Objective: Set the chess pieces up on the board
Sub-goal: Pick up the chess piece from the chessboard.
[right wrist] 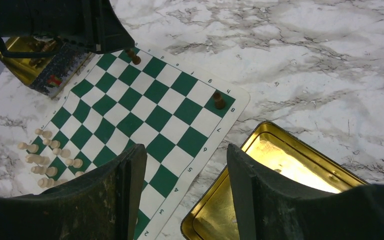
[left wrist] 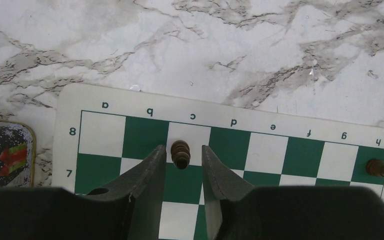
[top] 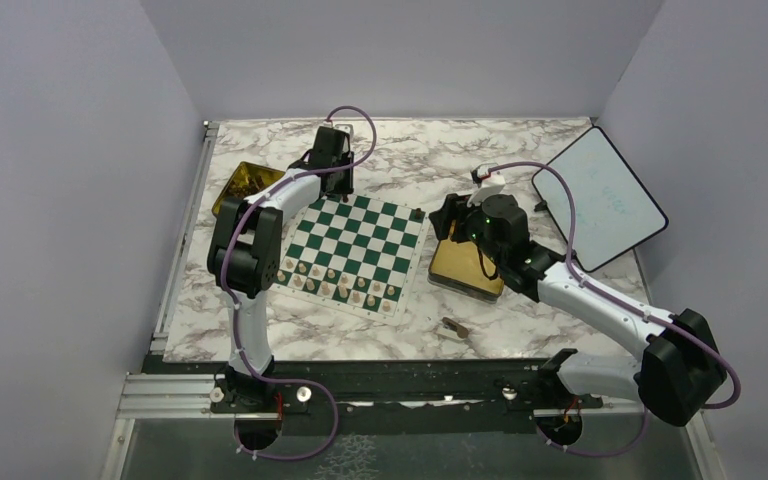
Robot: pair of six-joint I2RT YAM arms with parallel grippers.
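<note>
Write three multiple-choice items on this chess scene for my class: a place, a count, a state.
1. The dark piece between the fingers of the left end effector stands on: A) c8 B) e4 C) the marble.
2. Dark pieces standing on the board: A) none B) two C) eight.
3. The right end effector is: A) open B) shut on a pale piece C) shut on the tin.
Key: 1A, under letter c, row 8. 2B, that one plus another dark piece at h8. 3A, fingers apart above the gold tin.
</note>
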